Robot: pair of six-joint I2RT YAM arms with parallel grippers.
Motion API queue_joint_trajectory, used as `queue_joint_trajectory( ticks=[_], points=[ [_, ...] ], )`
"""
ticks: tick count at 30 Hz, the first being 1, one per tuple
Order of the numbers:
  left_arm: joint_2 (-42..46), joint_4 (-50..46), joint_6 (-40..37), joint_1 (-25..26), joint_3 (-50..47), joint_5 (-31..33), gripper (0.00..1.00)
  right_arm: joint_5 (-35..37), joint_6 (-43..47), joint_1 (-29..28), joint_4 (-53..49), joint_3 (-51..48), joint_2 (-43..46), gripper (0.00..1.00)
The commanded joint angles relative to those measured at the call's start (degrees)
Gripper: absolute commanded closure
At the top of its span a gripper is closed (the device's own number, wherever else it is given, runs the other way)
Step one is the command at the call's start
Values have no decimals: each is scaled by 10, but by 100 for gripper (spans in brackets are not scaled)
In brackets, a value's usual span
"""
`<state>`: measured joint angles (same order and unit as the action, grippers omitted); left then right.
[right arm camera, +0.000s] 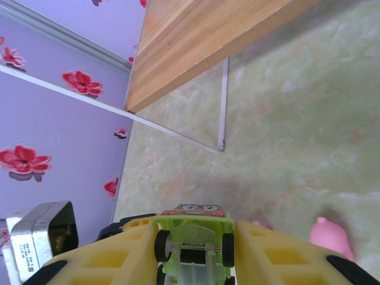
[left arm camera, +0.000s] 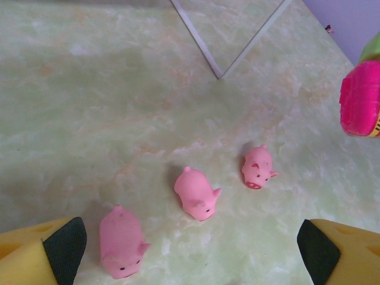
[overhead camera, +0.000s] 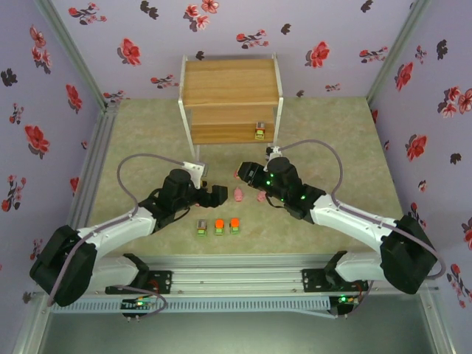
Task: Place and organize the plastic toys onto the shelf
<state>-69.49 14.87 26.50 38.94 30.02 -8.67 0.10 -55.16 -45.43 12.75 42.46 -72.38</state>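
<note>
The shelf (overhead camera: 231,99) stands at the back, with one small block toy (overhead camera: 259,131) on its lower board. Three pink pigs (left arm camera: 122,240) (left arm camera: 196,193) (left arm camera: 257,167) lie on the table under my left gripper (left arm camera: 191,255), which is open and holds nothing. From above, that gripper (overhead camera: 214,193) sits just left of the pigs (overhead camera: 239,194). Three block toys (overhead camera: 219,225) line up near the front. My right gripper (right arm camera: 193,249) is shut on a green wheeled block toy (right arm camera: 193,228) with a pink top (left arm camera: 359,98), held above the table before the shelf board (right arm camera: 202,41).
The shelf's thin white frame foot (left arm camera: 218,74) rests on the table beyond the pigs. Flowered purple walls (overhead camera: 59,88) close in the table on three sides. A metal rail (overhead camera: 236,284) runs along the near edge by the arm bases.
</note>
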Motion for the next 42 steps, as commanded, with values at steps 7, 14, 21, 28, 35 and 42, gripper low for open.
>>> queue_joint_trajectory(
  ticks=[7, 14, 21, 28, 35, 42],
  points=[
    [-14, 14, 2, -4, 5, -16, 4, -18, -29, -17, 54, -18, -3, 87],
    [-13, 5, -2, -4, 8, -2, 4, -20, -26, -28, 58, -22, 3, 87],
    [-9, -5, -6, -5, 9, 12, 4, -32, -26, -35, 64, -28, 4, 87],
    [-4, -12, -3, -16, 6, 21, 4, -45, -21, -40, 68, -37, 15, 87],
    [-4, -12, -3, -18, 5, 21, 4, -55, -23, -49, 82, -45, 17, 87],
    [1, -13, -2, -24, 2, 24, 4, -55, -24, -57, 86, -49, 16, 87]
  ],
)
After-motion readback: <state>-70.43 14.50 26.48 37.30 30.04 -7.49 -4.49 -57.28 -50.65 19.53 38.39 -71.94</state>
